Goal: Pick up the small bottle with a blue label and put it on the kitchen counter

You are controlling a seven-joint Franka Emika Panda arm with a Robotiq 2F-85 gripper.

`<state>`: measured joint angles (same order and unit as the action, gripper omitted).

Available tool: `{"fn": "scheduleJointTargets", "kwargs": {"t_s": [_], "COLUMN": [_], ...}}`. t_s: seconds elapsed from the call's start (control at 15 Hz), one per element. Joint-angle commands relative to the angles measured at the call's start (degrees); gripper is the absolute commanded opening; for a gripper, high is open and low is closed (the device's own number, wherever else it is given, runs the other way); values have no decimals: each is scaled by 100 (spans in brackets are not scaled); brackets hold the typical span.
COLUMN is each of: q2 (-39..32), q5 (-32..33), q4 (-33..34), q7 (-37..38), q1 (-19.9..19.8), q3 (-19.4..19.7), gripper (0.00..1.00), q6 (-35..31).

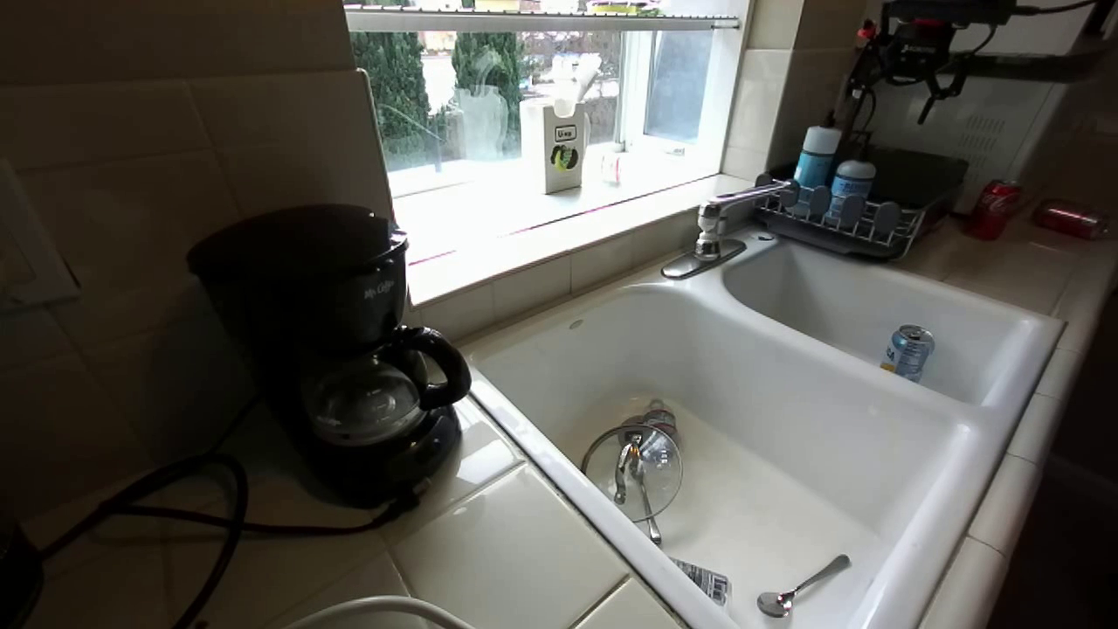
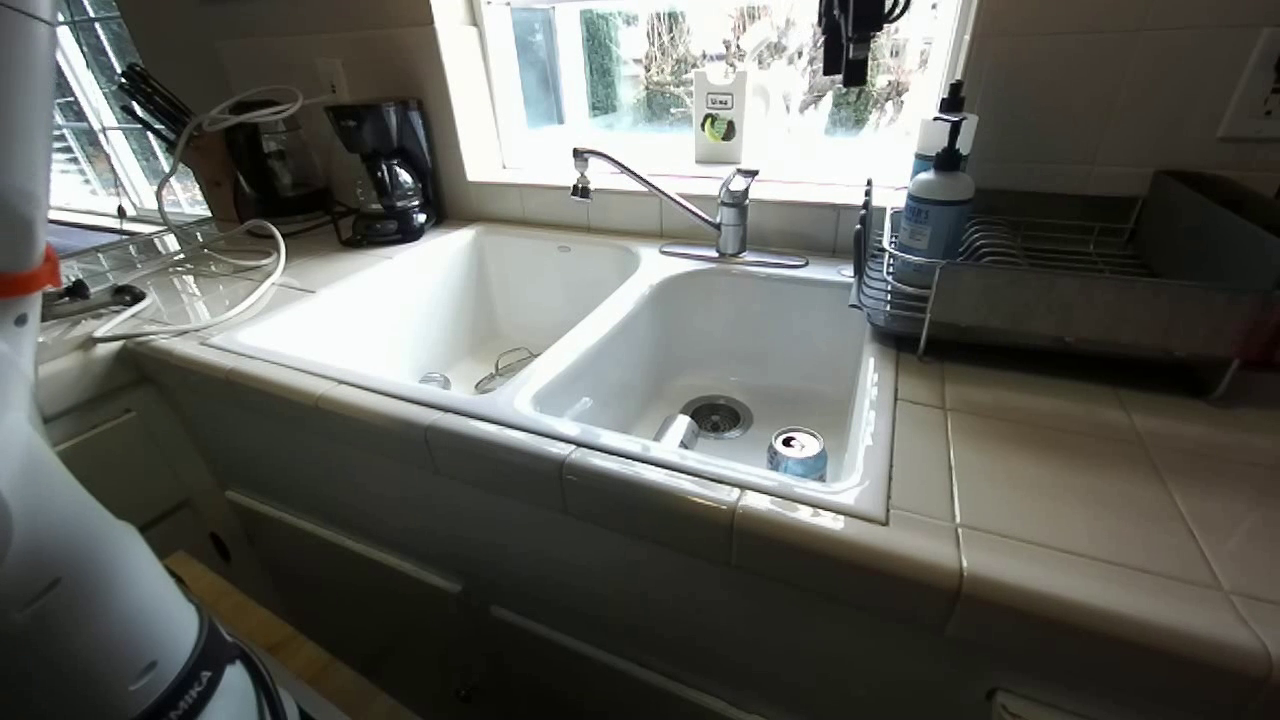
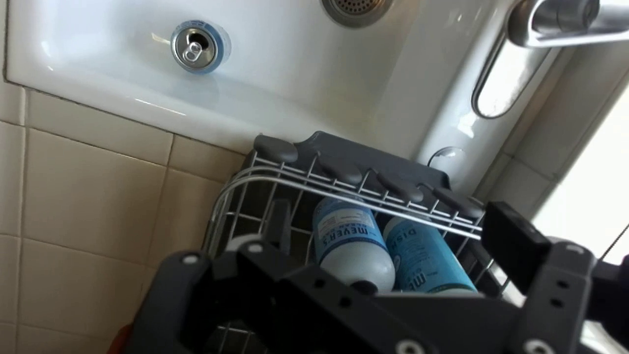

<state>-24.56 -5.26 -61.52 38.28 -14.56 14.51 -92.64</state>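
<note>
The small bottle with a blue label stands in the dish rack in both exterior views point(image 1: 852, 185) point(image 2: 932, 222). It has a white shoulder and a dark top. In the wrist view the bottle point(image 3: 351, 241) shows between the spread fingers, below them. My gripper point(image 3: 395, 231) is open and empty. It hangs above the rack in an exterior view point(image 1: 895, 98) and shows at the top edge in an exterior view point(image 2: 855, 70), apart from the bottle. The kitchen counter point(image 2: 1060, 450) is pale tile around the sink; it also shows in the wrist view point(image 3: 93, 187).
A similar teal-labelled bottle point(image 3: 425, 255) stands right beside the bottle. The wire rack point(image 2: 1080, 300) surrounds both. The faucet point(image 2: 733, 215) and white double sink point(image 2: 590, 330) adjoin the rack. A bluish can point(image 3: 196, 46) stands in the sink. A red can point(image 1: 993, 210) stands behind the rack.
</note>
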Motion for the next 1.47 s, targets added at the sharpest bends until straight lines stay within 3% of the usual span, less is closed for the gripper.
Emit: {"fn": "scheduleJointTargets", "kwargs": {"t_s": [0.0,0.73,1.4], "q2": [-740,-1703,-2134], "q5": [-207,-116,-78], "q4": [1064,2209,2658], "q7": [812,1634,4489], "q1": [-249,-467,-434], "q3": [76,509,798], "gripper": [100,100,100], "q6": [147,100,172]}}
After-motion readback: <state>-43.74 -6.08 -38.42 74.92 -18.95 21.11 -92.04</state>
